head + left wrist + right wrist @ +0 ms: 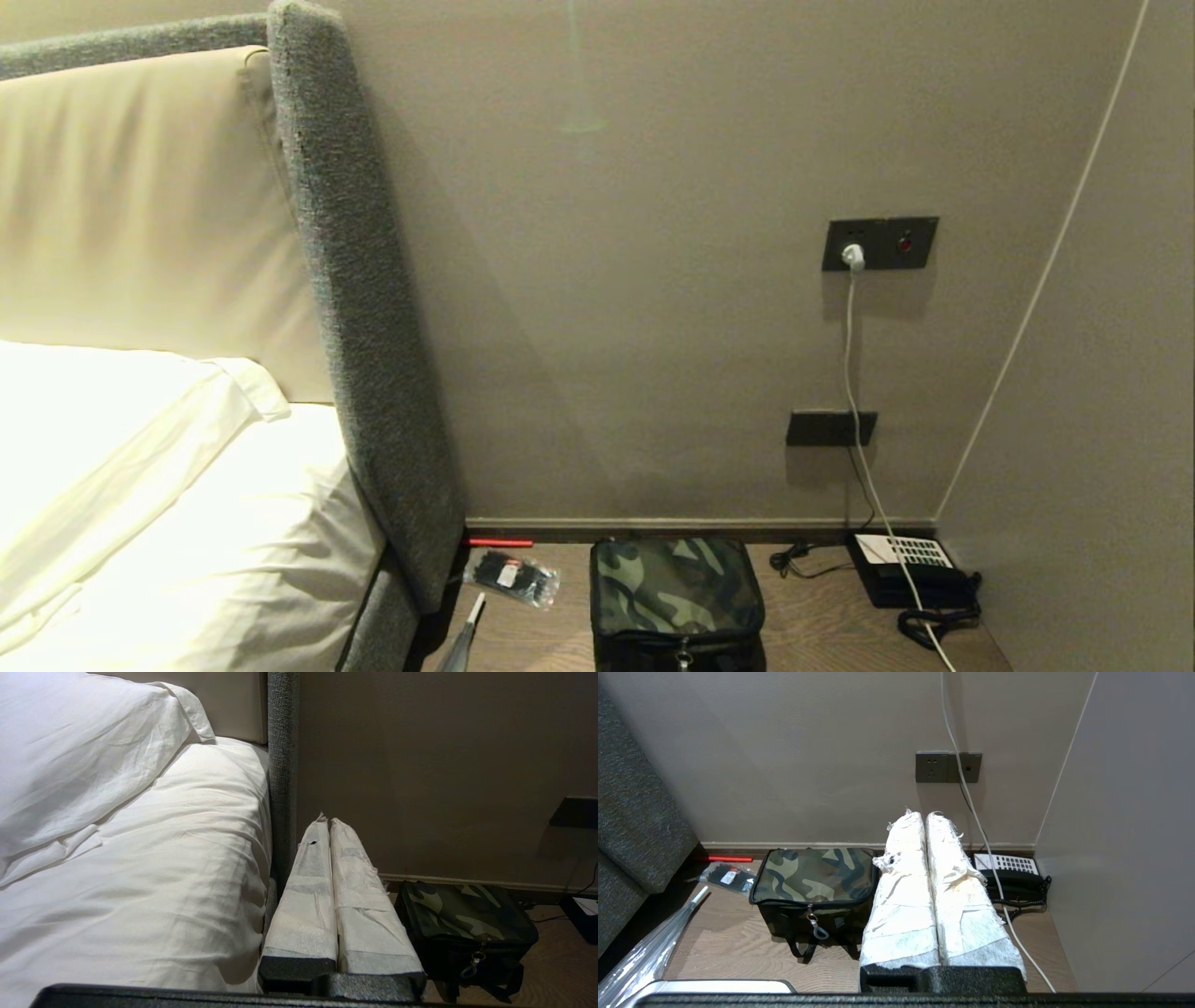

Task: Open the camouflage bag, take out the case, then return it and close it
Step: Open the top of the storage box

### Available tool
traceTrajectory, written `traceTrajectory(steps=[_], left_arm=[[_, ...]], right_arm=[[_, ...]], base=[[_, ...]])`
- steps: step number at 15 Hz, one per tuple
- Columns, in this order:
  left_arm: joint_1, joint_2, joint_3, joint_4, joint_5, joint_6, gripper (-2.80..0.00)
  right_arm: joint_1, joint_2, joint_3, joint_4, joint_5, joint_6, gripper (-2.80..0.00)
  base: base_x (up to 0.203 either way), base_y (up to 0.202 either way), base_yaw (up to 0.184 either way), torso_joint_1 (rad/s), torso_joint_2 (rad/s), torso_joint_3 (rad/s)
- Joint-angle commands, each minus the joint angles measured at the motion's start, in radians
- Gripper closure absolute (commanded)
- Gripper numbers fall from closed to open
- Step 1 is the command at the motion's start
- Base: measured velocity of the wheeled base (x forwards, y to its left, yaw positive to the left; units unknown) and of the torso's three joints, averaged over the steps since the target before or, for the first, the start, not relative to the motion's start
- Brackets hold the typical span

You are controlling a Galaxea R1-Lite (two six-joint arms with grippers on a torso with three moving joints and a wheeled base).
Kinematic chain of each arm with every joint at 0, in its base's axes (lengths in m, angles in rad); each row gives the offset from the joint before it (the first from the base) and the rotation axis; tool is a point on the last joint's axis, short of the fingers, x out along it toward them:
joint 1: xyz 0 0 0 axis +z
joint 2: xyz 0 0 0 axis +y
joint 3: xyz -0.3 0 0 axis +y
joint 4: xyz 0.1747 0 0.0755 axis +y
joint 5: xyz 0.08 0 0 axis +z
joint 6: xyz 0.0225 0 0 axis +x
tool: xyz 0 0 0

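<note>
Wooden surface (728,947) carries my soft, zipped camouflage bag (815,877) by its back edge; both jaws closed, empty; I'd pinch its zip pull (813,921).

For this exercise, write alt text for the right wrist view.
A zipped camouflage bag sits on a wooden surface by the wall, beside the shut, white-wrapped right hand. A black phone lies beyond.

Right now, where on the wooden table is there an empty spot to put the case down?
Most bare wood lies in front of the camouflage bag. A narrower strip runs between the bag and the phone, crossed at the back by a black cord. The left side is crowded: the packet of ties and a plastic-wrapped thing.
</note>
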Motion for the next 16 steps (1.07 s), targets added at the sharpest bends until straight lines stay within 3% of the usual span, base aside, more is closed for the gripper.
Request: traceTrajectory(steps=[1, 9, 16], left_arm=[[0.000, 0.002, 0.000, 0.000, 0.001, -0.001, 0.00], [0.000, 0.002, 0.000, 0.000, 0.001, -0.002, 0.00], [0.000, 0.002, 0.002, 0.000, 0.001, -0.002, 0.00]], right_arm=[[0.000, 0.000, 0.000, 0.001, 0.000, -0.001, 0.00], [0.000, 0.000, 0.000, 0.000, 0.000, -0.001, 0.00], [0.000, 0.000, 0.000, 0.001, 0.000, -0.001, 0.00]], base=[[0.000, 0.000, 0.000, 0.000, 0.00, 0.000], [0.000, 0.000, 0.000, 0.000, 0.00, -0.008], [0.000, 0.000, 0.000, 0.003, 0.00, -0.177]])
